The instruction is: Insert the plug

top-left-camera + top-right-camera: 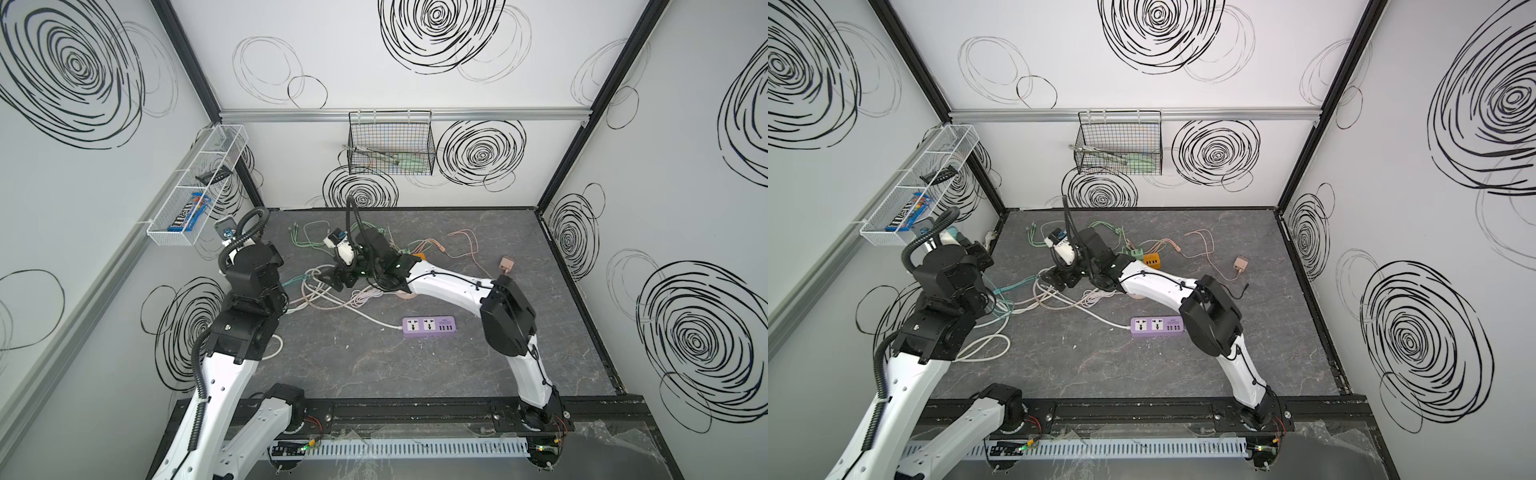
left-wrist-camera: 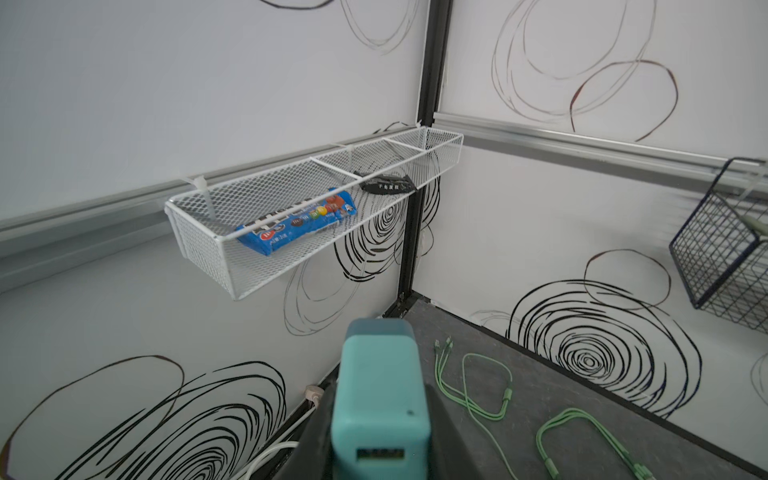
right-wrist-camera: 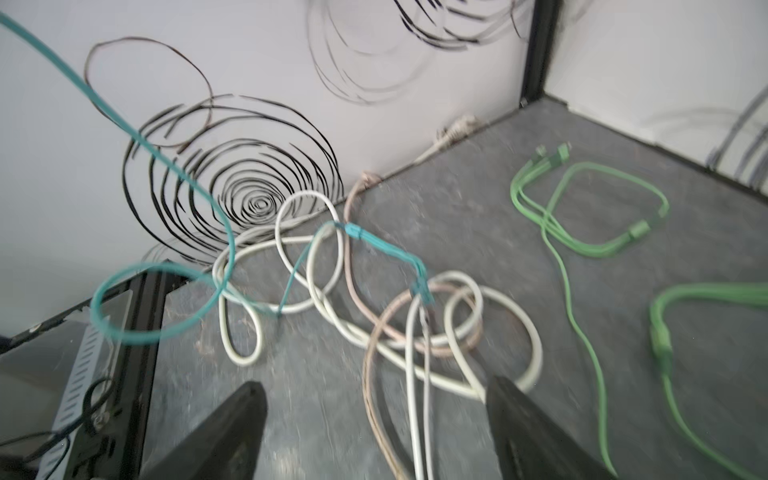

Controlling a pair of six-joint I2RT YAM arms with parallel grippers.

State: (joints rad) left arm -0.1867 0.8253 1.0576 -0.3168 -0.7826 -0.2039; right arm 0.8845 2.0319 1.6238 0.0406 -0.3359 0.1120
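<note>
Dark grey marbled worktop [image 1: 374, 365] sits inside white walls scribbled with black swirls. Up at the far left corner, the left pincer [image 2: 380, 440] is closed tight on a teal charger plug [image 2: 380, 386]. It holds the plug clear of the worktop, USB port facing the wrist camera. In a top view a sliver of the plug shows past the wrist [image 1: 957, 237]. Just beyond it a white mesh basket [image 2: 232, 249] hangs on the left wall.

The right pincer [image 3: 374, 436] stands wide open and holds nothing, its two dark fingers [image 3: 245, 432] well apart. In both top views it hangs low over the left-middle of the worktop [image 1: 338, 280]. White and pinkish cables [image 3: 415, 374] run between the fingers without being gripped. A teal cable [image 3: 374, 245] lies across that tangle, though the wrist view is blurred. Green cables [image 3: 582, 216] lie farther off, toward the far wall.

A purple power strip [image 1: 429, 326] lies flat right of centre, beside the right arm's elbow and well apart from both pincers.
</note>
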